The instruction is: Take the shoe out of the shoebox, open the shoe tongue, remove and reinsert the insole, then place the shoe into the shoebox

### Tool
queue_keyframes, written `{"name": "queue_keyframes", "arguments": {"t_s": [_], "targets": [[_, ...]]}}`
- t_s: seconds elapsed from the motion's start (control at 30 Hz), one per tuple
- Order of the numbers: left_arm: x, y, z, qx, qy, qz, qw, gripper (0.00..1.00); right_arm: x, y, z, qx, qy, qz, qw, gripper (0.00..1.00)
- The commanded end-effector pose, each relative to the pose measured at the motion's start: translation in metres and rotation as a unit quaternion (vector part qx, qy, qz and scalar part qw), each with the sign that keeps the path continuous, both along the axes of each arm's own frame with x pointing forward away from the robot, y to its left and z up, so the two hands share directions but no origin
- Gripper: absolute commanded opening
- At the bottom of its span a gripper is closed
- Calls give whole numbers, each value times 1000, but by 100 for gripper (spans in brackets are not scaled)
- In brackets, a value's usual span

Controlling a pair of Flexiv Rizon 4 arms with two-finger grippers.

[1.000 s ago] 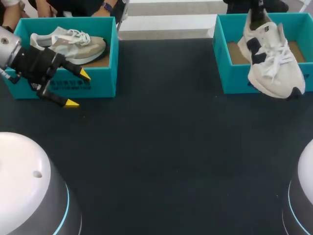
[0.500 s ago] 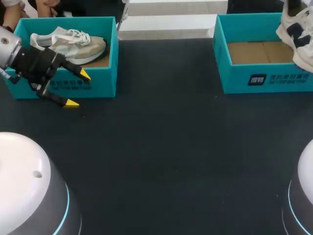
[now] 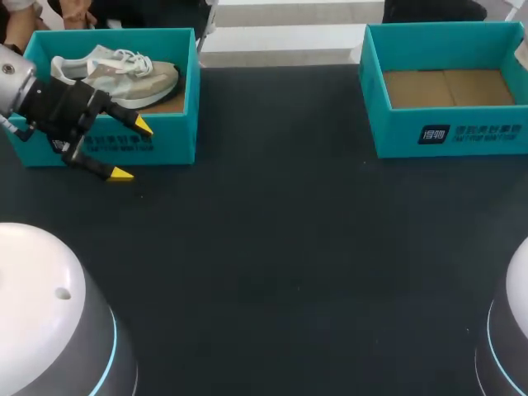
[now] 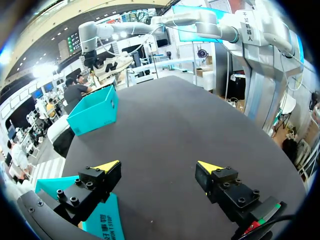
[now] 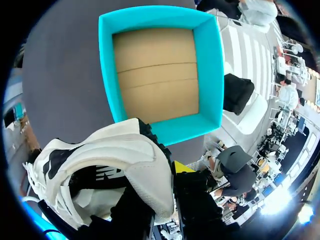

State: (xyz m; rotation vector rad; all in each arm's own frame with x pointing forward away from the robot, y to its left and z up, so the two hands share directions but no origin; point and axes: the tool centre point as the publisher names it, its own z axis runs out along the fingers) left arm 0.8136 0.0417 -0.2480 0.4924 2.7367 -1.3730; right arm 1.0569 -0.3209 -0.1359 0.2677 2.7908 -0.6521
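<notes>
A white shoe with black patches [image 5: 110, 170] hangs high to the right of the empty teal right shoebox [image 5: 210, 75], its heel collar pinched in my shut right gripper [image 5: 167, 172]. In the left wrist view that shoe [image 4: 112, 64] shows far ahead, up on my right arm, beyond the right shoebox [image 4: 92, 112]. The head view shows the right shoebox [image 3: 445, 132] with only its cardboard floor; the shoe and right arm are out of that view. My left gripper [image 3: 132, 150] hovers open near the front of the left shoebox [image 3: 173, 140], nothing between its fingers [image 4: 107, 166].
The left shoebox holds a grey and beige shoe [image 3: 115, 74] with white laces. A dark mat [image 3: 280, 247] covers the table between the two boxes. My arm bases [image 3: 49, 322] sit at the near corners.
My right gripper has carried the white shoe sideways and out of the head view. The left arm has kept still.
</notes>
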Motion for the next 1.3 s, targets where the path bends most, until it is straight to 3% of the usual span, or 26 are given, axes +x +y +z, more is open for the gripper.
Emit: {"name": "queue_keyframes", "arguments": {"t_s": [0.03,0.7,0.73,0.8,0.9,1.0,1.1,1.13,1.17,1.3], "targets": [[-1,0,0,1,0,0,1000,100,15,-12,-1,-12,7,-19,1000,0],[-1,0,0,1,0,0,1000,100,15,-12,-1,-13,7,-20,1000,0],[-1,0,0,1,0,0,1000,100,21,-10,-8,2,-2,-100,995,0],[-1,0,0,1,0,0,1000,100,25,-11,-13,-2,-11,-169,986,0],[-1,0,0,1,0,0,1000,100,28,-17,-16,4,-41,-321,946,0],[-1,0,0,1,0,0,1000,100,26,-25,-12,7,-86,-447,890,0],[-1,0,0,1,0,0,1000,100,27,-31,-6,14,-131,-524,842,0],[-1,0,0,1,0,0,1000,100,27,-31,-6,13,-132,-531,837,0],[-1,0,0,1,0,0,1000,100,28,-35,-5,22,-148,-554,819,0],[-1,0,0,1,0,0,1000,100,25,-40,-8,26,-142,-609,780,0]]}}
